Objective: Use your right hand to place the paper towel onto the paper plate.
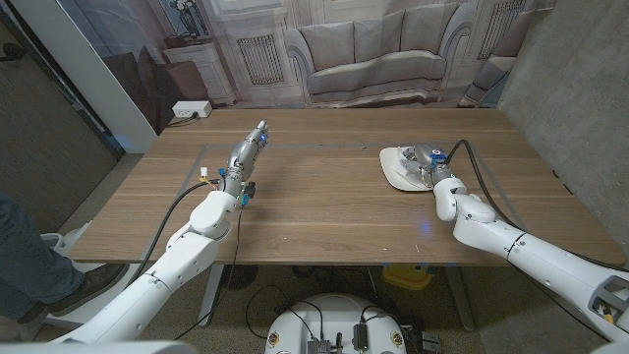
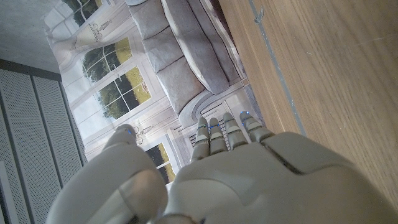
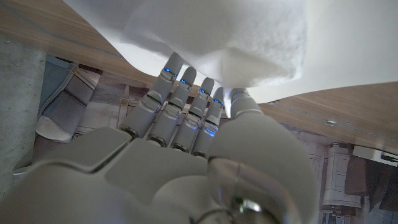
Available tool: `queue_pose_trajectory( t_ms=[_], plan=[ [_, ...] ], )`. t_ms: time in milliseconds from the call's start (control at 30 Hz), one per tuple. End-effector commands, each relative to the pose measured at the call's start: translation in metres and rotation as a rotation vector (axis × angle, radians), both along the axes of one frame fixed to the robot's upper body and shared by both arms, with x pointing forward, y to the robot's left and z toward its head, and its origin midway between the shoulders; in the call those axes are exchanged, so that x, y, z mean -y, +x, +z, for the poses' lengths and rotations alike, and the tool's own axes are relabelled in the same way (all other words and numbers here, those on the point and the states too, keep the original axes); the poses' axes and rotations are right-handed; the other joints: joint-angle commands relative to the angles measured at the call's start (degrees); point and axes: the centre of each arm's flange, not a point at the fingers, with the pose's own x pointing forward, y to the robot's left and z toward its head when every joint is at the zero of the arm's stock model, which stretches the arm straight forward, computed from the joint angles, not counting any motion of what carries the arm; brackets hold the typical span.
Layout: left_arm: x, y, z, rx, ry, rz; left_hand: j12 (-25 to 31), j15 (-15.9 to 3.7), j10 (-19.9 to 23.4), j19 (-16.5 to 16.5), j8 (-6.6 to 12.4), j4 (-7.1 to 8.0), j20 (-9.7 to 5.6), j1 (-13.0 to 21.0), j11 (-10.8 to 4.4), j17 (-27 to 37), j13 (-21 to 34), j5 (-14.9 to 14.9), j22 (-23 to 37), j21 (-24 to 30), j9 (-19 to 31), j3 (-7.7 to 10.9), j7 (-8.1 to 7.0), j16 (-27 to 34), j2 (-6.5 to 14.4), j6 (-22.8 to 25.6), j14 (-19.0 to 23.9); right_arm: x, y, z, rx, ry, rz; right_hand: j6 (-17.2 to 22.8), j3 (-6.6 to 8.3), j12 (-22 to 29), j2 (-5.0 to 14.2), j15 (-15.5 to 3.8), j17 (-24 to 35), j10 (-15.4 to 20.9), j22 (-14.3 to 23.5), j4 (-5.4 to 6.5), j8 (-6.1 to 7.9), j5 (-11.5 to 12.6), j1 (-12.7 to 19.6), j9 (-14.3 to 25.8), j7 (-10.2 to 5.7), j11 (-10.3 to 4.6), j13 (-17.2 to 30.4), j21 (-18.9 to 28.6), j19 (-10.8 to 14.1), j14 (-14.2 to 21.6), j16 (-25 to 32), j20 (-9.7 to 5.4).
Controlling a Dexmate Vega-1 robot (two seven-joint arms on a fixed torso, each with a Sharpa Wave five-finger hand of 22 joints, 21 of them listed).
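My left hand (image 1: 251, 145) is out at 10 o'clock on the surface (image 1: 324, 211), fingers straight and close together, holding nothing; from the left wrist camera the fingers (image 2: 225, 134) reach toward the far edge of the wood. At 2 o'clock sits the paper plate (image 1: 395, 169), white, on the wood. My right hand (image 1: 429, 162) is over the plate, touching it. From the right wrist camera my fingers (image 3: 180, 93) and thumb reach up to the paper towel (image 3: 249, 37), fingertips touching its white edge. Can't tell if I'm pinching the towel or only touching it. In the head view I can't separate the towel from the plate.
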Motion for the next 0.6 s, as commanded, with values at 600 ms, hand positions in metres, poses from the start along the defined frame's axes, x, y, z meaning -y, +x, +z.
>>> queue_pose_trajectory(
  t_ms=[600],
  plan=[
    [0.0037, 0.0017, -0.0019, -0.006, -0.003, -0.006, 0.07, 0.01, 0.17, -0.06, 0.02, -0.02, 0.27, 0.4, 0.14, 0.23, 0.18, -0.11, 0.22, 0.09, 0.16, -0.14, -0.22, -0.05, 0.5, 0.32, 0.18, 0.004, -0.0062, 0.0027, 0.008, 0.01, 0.002, -1.73, -2.66, -0.88, -2.34, -6.27, 0.19, -1.75, -0.14, 1.56, -0.48, 0.43, -4.71, 0.09, 0.53, 0.67, 0.13, -0.84, -1.81, -2.44, -0.28, -6.9]
  ],
)
